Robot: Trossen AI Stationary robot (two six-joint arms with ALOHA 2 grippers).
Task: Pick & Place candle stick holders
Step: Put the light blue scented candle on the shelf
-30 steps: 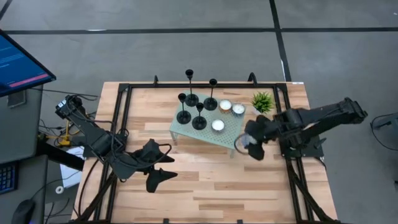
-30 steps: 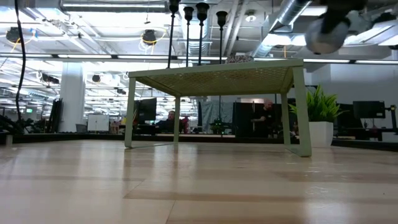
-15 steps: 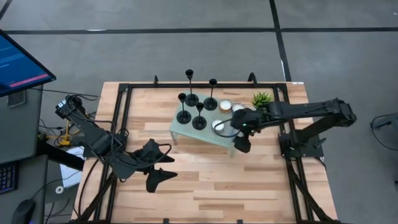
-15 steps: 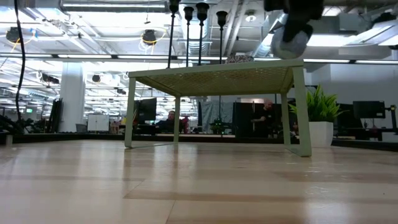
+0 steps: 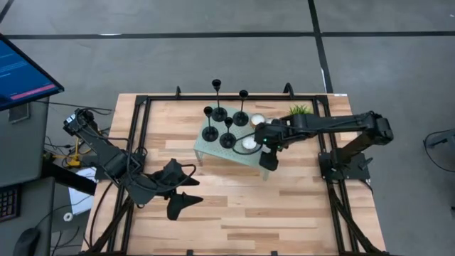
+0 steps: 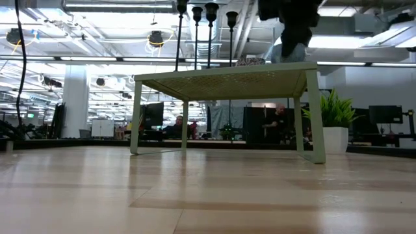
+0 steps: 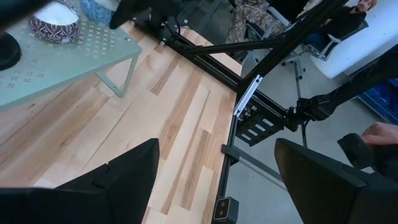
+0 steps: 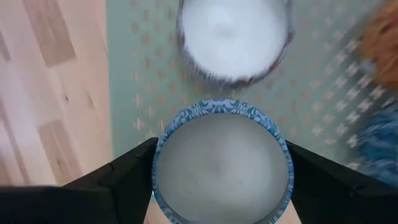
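Four black candle stick holders stand on their disc bases on the left part of a small pale green table; their stems show in the low view. My right gripper reaches over the small table's right part, shut on a blue-rimmed white tealight candle. My left gripper is open and empty over the wooden table, near and left of the small table. My right gripper pinches the tealight candle between its two fingers, one on each opposite side of its round blue rim. The fingers come from above, pointing down. The candle is level, at the green tabletop; whether it rests on the top, I cannot tell.
A red-rimmed white candle stands on the small table just left of the held one, and another candle farther back. A small green plant stands at the small table's far right. A black frame borders the wooden table.
My right gripper has carried the candle from off the small table's near right corner toward the table's left and far edges, over the small table, and a little down. It has stayed shut on the candle.
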